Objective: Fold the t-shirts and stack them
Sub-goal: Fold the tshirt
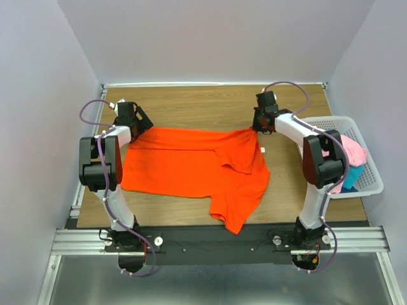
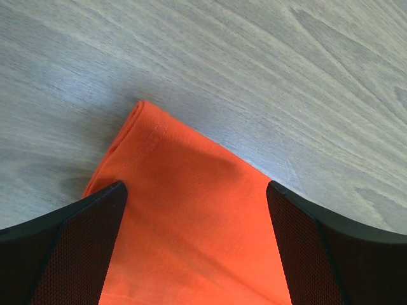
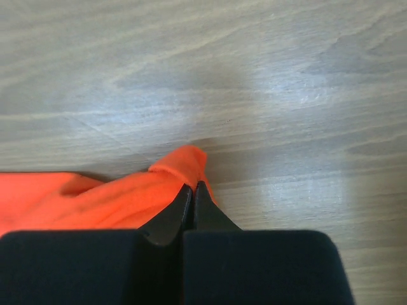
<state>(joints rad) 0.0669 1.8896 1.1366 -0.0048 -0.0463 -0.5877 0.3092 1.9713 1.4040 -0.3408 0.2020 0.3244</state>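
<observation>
Top external view: orange-red t-shirt [image 1: 191,165] lies on the wood-grain table [image 1: 191,105]. Its fabric is smooth and matte, with the far edge folded over and one part trailing toward the near edge. At right, pink t-shirt [image 1: 353,151] and teal t-shirt [image 1: 353,178] sit crumpled in the white lattice basket [image 1: 375,184].

Left wrist view: left gripper [image 2: 195,190] spread wide. Its black mesh-textured fingers [image 2: 82,248] straddle the shirt's stitched far-left corner; contact cannot be told.

Right wrist view: right gripper [image 3: 193,189] pressed together, pinching a bunched peak of orange fabric at the far-right corner.
</observation>
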